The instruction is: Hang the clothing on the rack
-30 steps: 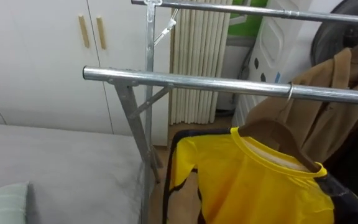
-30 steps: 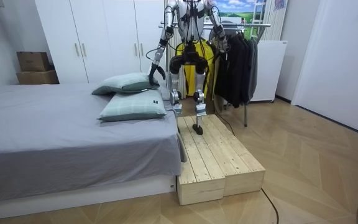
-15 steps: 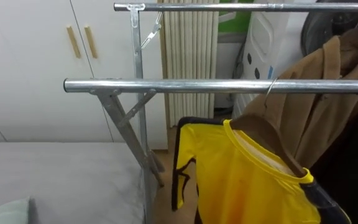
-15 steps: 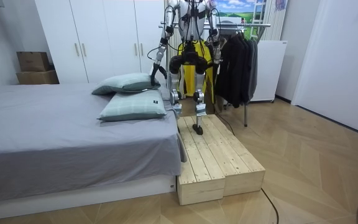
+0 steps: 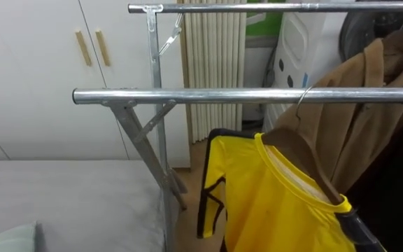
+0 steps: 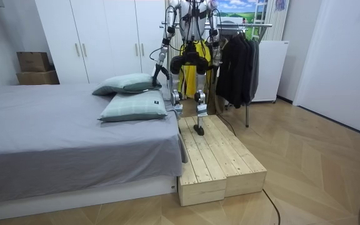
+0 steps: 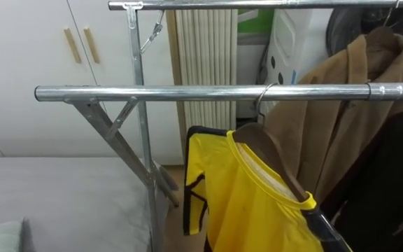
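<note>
A yellow shirt [image 5: 271,203] with dark trim hangs on a brown wooden hanger [image 5: 296,148]. The hanger's wire hook sits over the front metal rail [image 5: 187,96] of the clothes rack. The shirt hangs slanted, its collar towards the right. In the room view I stand on a wooden platform [image 6: 220,159] beside the bed, facing the rack. My left hand [image 6: 157,74] hangs low by the pillows. My right hand [image 6: 219,55] is down at my side, next to the dark clothes.
A brown coat [image 5: 369,115] and a dark garment [image 5: 401,185] hang to the right of the shirt. A second rail [image 5: 257,8] runs higher behind. The grey bed [image 5: 61,199] lies to the left, a white wardrobe [image 5: 40,77] behind it.
The eye view has shifted and levelled over the last second. The yellow shirt has swung slightly to the right under the rail.
</note>
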You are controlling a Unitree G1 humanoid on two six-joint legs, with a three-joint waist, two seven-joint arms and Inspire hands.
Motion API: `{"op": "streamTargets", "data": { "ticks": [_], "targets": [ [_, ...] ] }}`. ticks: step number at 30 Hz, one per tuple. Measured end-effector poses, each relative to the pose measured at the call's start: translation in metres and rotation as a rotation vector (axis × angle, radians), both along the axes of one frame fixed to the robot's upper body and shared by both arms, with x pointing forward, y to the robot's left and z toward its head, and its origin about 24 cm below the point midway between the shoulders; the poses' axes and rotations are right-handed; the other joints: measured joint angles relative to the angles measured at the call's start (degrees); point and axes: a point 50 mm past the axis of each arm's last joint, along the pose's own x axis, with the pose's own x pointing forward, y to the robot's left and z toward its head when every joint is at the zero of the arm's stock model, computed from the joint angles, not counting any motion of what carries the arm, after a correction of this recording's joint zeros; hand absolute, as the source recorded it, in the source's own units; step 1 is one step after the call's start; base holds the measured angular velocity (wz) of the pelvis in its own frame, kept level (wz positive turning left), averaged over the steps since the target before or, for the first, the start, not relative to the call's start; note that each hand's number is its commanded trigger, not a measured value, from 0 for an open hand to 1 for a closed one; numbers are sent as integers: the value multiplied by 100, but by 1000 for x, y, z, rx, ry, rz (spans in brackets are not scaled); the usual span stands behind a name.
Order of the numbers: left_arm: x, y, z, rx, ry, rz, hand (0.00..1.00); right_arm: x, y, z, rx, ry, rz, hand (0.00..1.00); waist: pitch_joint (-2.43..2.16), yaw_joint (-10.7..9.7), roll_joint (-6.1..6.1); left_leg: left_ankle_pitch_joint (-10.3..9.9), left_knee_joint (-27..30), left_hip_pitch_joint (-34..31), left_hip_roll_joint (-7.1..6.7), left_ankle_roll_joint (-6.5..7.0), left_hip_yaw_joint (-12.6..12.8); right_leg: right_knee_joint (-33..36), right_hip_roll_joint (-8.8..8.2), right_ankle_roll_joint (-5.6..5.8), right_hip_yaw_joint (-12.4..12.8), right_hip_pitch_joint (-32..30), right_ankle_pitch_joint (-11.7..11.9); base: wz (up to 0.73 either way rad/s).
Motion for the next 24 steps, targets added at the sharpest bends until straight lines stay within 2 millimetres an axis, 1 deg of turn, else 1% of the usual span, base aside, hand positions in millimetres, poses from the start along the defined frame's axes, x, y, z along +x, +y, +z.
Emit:
{"op": "streamTargets", "data": {
  "ticks": [4,9,12,16,22,24],
  "targets": [
    [1,-5,-2,-49,-22,74,0,7,4,-1,22,-7,39,0,-10,8,43,1,-19,-23,-28,0,-68,-41,-1,0,-96,24,11,10],
    [-2,-12,-4,-134,-39,175,0,0,7,-3,38,35,31,0,14,20,63,0,-47,-23,-46,0,-88,-68,-8,9,-144,51,6,4],
    [-3,-13,-4,-152,-36,180,0,-4,7,-4,41,44,21,0,3,9,84,1,-62,-20,-56,0,-137,-137,-10,8,-191,103,6,6],
    [-3,-14,-5,-164,-37,181,0,-6,7,-4,54,59,2,0,3,52,81,1,-68,-3,-62,0,-150,-141,-10,8,-217,132,6,3],
    [-3,-14,-5,-168,-39,181,0,-8,8,-5,69,72,-12,0,6,103,71,1,-63,47,-78,0,-234,-171,-16,9,-293,229,-3,7],
    [-2,-14,-5,-164,-40,178,0,-7,8,-5,72,75,-3,0,6,113,71,1,-54,53,-81,-1,-277,-169,-48,4,-332,255,-16,8]
  ]
}}
